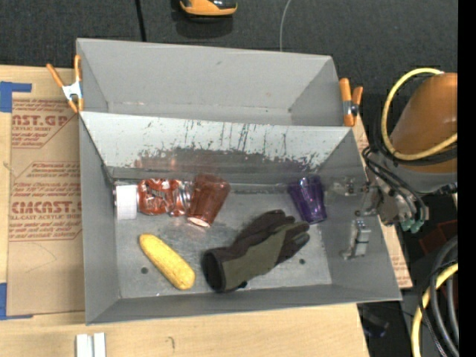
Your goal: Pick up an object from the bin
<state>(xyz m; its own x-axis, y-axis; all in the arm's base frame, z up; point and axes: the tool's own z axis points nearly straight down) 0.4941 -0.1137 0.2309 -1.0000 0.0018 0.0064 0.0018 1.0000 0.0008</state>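
Camera view, looking into the grey metal bin (223, 88): hanging the robot's gripper (358, 238) beside the right wall, carrying nothing visible; spread or pressed together, cannot tell. Leaving everything on the floor: nearest, a small purple translucent plastic cup (308, 199) and a dark olive fabric glove (256, 253); farther left, a red translucent cup (206, 198) and a yellow corn-cob toy (167, 261). Judging the pick as not begun, with descending, closing and lifting all to come.
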